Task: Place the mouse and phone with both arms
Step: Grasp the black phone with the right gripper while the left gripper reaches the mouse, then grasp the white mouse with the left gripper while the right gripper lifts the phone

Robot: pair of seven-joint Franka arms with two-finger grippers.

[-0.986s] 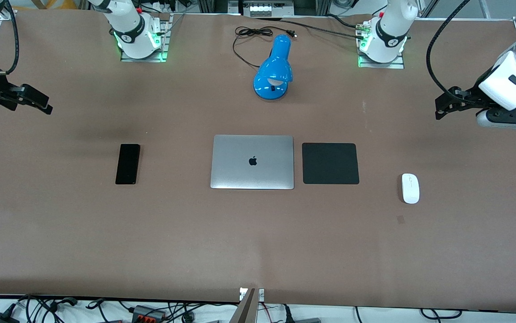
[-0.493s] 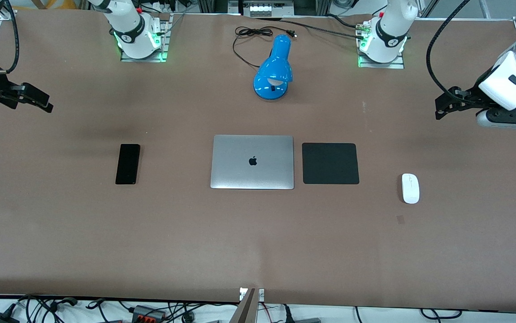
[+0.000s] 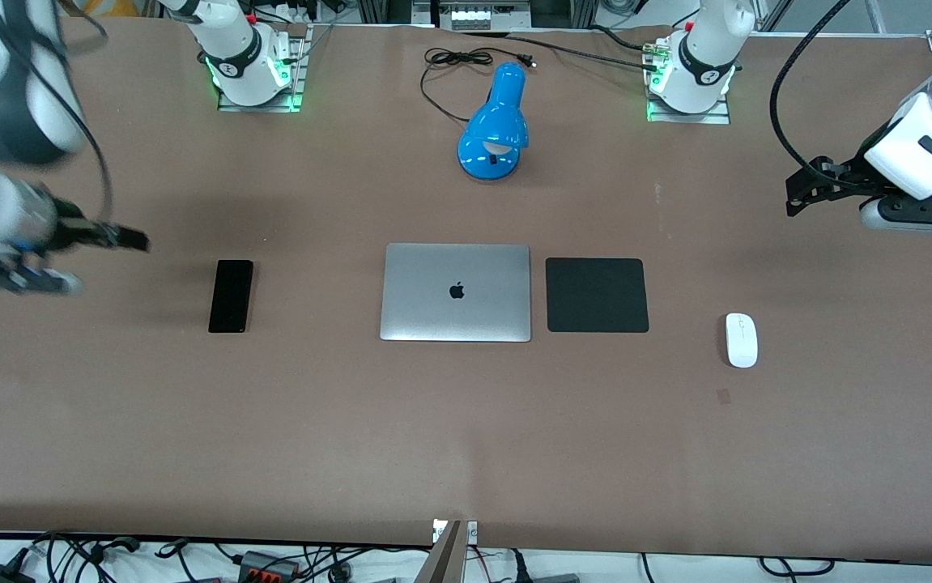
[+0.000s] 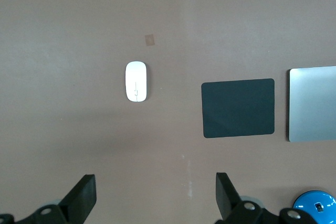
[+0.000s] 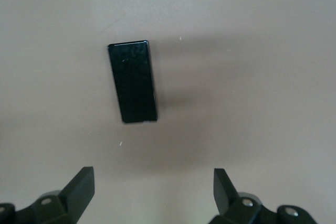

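The black phone (image 3: 231, 295) lies flat on the brown table toward the right arm's end; it also shows in the right wrist view (image 5: 132, 82). The white mouse (image 3: 741, 340) lies toward the left arm's end, beside the black mat; it also shows in the left wrist view (image 4: 136, 81). My right gripper (image 3: 132, 240) is open and empty in the air, over bare table beside the phone; its fingertips (image 5: 79, 183) show wide apart. My left gripper (image 3: 796, 194) is open and empty in the air, over bare table at the left arm's end, its fingertips (image 4: 84, 194) wide apart.
A closed silver laptop (image 3: 456, 292) lies mid-table with a square black mat (image 3: 597, 295) beside it. A blue desk lamp (image 3: 495, 128) with a black cord lies farther from the front camera. Arm bases (image 3: 251, 65) stand along the far edge.
My right arm has swung in from the table's end toward the phone, its gripper now much closer to it. The left arm, the phone and the mouse have not moved.
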